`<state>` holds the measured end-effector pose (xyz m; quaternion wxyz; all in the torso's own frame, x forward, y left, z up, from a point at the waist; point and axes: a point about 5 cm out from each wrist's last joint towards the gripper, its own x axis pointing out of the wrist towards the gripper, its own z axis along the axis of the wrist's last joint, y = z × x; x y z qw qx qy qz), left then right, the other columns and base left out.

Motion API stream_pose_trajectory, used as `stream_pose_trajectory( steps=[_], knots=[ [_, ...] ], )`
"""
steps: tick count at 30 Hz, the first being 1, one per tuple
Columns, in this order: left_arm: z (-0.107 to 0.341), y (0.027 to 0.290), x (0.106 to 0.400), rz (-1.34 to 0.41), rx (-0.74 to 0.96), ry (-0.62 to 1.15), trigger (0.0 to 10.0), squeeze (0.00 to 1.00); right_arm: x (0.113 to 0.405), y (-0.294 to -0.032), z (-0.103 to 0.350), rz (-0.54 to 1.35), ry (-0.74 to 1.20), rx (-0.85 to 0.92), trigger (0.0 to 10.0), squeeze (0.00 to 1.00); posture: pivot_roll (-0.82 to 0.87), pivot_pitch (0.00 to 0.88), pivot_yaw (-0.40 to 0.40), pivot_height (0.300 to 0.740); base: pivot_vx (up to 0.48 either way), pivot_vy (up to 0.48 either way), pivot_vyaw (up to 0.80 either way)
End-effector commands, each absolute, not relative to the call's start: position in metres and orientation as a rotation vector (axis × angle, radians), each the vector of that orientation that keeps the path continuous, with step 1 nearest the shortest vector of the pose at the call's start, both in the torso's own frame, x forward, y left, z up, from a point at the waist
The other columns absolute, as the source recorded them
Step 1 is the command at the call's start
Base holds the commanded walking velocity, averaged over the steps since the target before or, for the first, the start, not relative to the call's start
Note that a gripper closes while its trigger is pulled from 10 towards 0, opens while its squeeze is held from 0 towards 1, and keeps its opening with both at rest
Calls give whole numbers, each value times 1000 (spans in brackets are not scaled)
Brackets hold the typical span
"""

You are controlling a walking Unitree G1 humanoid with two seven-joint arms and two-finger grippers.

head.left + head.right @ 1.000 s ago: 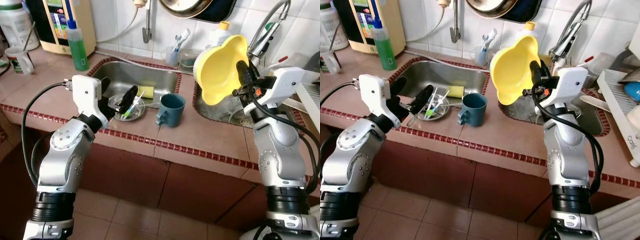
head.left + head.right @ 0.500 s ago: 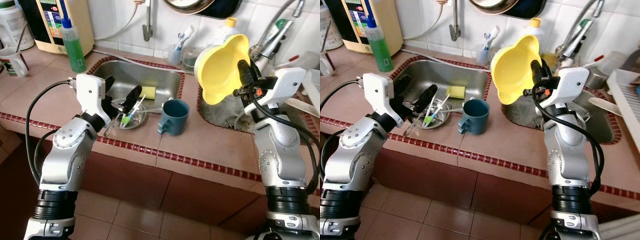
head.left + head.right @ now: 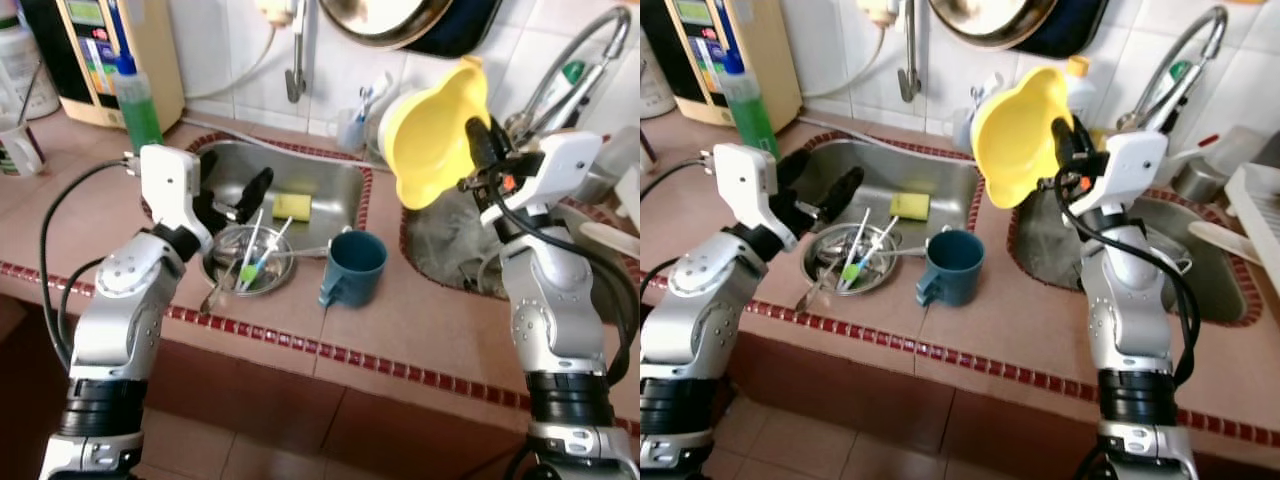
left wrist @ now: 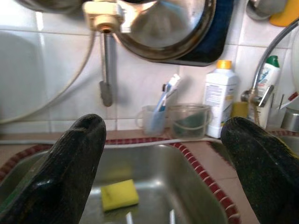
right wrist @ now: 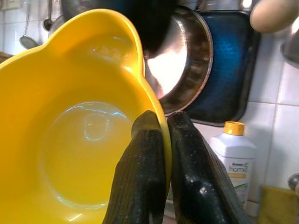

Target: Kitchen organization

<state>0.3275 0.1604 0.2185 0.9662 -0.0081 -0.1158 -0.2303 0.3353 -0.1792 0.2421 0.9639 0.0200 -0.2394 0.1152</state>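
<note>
Right wrist view gives you the clearest read: your right gripper (image 5: 161, 154) has its two fingers (image 5: 140, 172) clenched on the rim of the yellow bowl (image 5: 70, 130), one finger inside the rim and one outside. From the head camera you see that bowl (image 3: 430, 135) held up in the air, tipped on its side with its mouth facing you, above the edge of the right sink (image 3: 450, 255). A faucet (image 3: 570, 60) curves over that sink.

Your left gripper (image 3: 232, 198) hovers over the left sink (image 3: 320, 185), just above the near rim, and its fingers (image 4: 70, 172) are spread wide and grasp nothing. In the left wrist view you look between them at a yellow sponge (image 4: 119, 195) lying on the sink floor, a cup with toothbrushes (image 4: 154, 119) on the ledge behind, a clear container (image 4: 189, 120) just beside it and a white bottle (image 4: 220, 98) with an orange cap further along. A pan (image 4: 163, 28) hangs on the tiled wall above.

Below your left gripper, a round metal dish (image 3: 250, 268) sits on the sink's front rim and holds several utensils (image 3: 255, 255), though you cannot tell exactly which kinds. A teal mug (image 3: 352, 268) stands upright on the tabletop (image 3: 420, 330) just beside the dish, between the two sinks, handle toward you. A green bottle (image 3: 135, 90) stands on the tabletop at the far left, near a beige appliance (image 3: 110, 50)
</note>
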Motion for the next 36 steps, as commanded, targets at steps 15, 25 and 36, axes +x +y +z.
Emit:
stream_pose_trajectory(
  steps=[15, 25, 36],
  knots=[
    [220, 150, 327, -507, -8, -238, 10000, 0, 332, -190, 252, 210, -519, 21, 10000, 0, -83, 0, -50, 740, 317, 0, 0],
    [220, 144, 323, -551, -26, -243, 10000, 0, 334, -194, 252, 207, -501, 10, 10000, 0, -83, 0, -49, 740, 144, 0, 0],
    [223, 125, 309, -690, 11, -217, 10000, 0, 351, -224, 237, 133, -346, -59, 10000, 0, -90, 0, -39, 740, 0, 0, 0]
  ],
)
